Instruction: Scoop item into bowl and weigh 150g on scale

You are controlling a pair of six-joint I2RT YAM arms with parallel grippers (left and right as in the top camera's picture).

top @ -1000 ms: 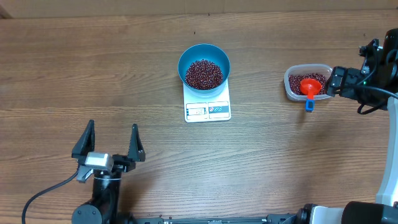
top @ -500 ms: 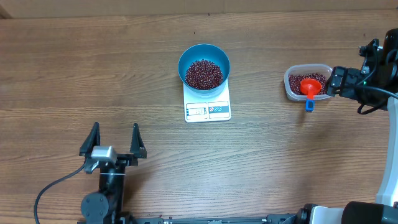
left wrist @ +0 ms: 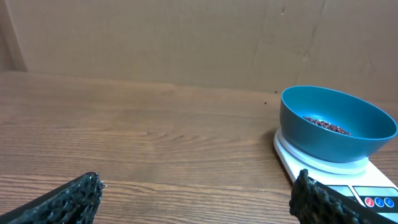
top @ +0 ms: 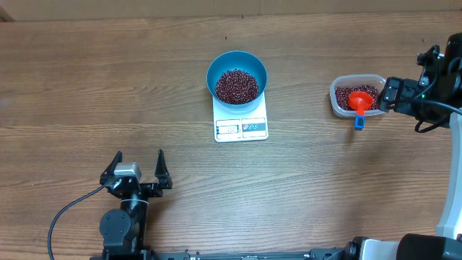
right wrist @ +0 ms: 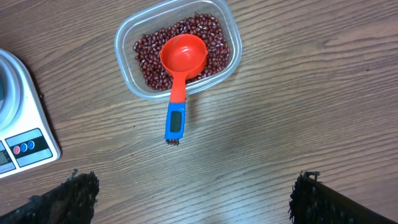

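Observation:
The blue bowl (top: 237, 77) stands on the white scale (top: 241, 126) at mid-table and holds a heap of the dark red item (top: 237, 86). From the left wrist, the bowl (left wrist: 336, 134) and scale (left wrist: 298, 158) lie ahead to the right. More beans (right wrist: 149, 56) fill a clear tub (right wrist: 124, 56), where a red scoop (right wrist: 183, 56) with a blue handle rests over the rim. My left gripper (top: 138, 165) is open and empty near the front left. My right gripper (top: 390, 94) hangs open and empty just right of the tub.
Bare wooden table lies between the left gripper (left wrist: 196, 180) and the scale. A brown wall backs the table's far edge. The right gripper (right wrist: 193, 180) has bare wood under it, with the scale's corner (right wrist: 25, 124) at the left of its view.
The left arm has drawn back toward the table's front edge and shifted slightly right, its fingers still wide apart. The right arm, bowl, tub and scoop have not moved.

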